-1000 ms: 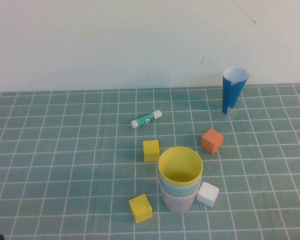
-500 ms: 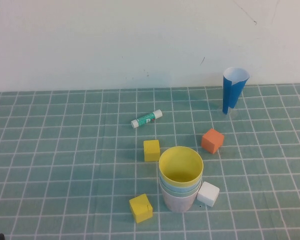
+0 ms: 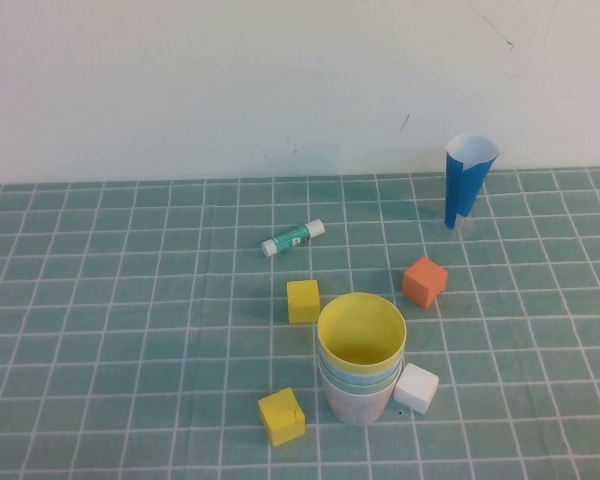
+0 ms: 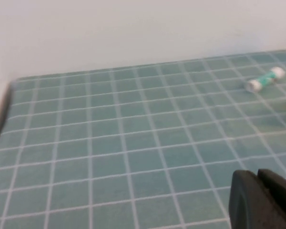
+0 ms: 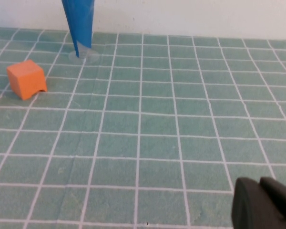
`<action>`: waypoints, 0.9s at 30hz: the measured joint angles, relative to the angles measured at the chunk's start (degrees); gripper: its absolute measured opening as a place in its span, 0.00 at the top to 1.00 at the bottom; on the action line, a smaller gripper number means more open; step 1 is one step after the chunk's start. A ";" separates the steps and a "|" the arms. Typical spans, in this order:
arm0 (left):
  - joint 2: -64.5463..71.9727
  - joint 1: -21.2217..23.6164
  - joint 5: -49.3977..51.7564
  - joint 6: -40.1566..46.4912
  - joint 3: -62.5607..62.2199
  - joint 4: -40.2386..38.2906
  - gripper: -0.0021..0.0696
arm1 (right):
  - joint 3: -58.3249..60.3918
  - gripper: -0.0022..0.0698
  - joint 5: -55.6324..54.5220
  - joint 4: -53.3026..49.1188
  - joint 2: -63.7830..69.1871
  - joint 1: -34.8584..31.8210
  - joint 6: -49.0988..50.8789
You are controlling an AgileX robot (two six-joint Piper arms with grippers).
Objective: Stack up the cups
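The left gripper (image 4: 260, 200) shows only as a dark edge low in its wrist view, hanging above bare counter (image 4: 109, 143); its fingers are shut, and it touches nothing. The right gripper (image 5: 262, 202) is likewise a dark corner over open grid, its fingers shut, nothing held. Neither gripper appears in the high view.

The cups (image 3: 360, 355) stand nested in one upright stack: the yellow cup (image 3: 361, 328) innermost on top, a light blue rim and a pale green rim below it, and a pale pinkish cup (image 3: 360, 403) outermost on the counter. A white cube (image 3: 416, 388) lies just beside the stack on its right, touching or nearly so. One yellow cube (image 3: 302, 301) sits just behind the stack to its left, another yellow cube (image 3: 281, 417) in front to its left. An orange cube (image 3: 424, 282) lies behind the stack to the right, a glue stick (image 3: 292, 238) further back, and a blue cone (image 3: 468, 178) well behind near the wall. The counter left of the stack is open
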 joint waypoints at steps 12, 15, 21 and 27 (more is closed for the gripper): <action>-1.39 8.70 -2.51 9.87 5.75 -6.26 0.97 | 0.00 0.94 0.00 -0.13 0.00 0.08 0.00; -1.39 8.70 -1.28 13.00 5.75 -8.67 0.97 | 0.00 0.94 0.00 -0.17 0.00 0.08 0.00; -1.47 8.73 -1.04 13.80 5.75 -10.06 0.97 | 0.00 0.94 0.00 -0.17 0.00 0.08 0.00; -1.47 8.73 -1.04 13.80 5.75 -7.88 0.97 | 0.00 0.94 0.00 -0.17 0.00 0.08 0.00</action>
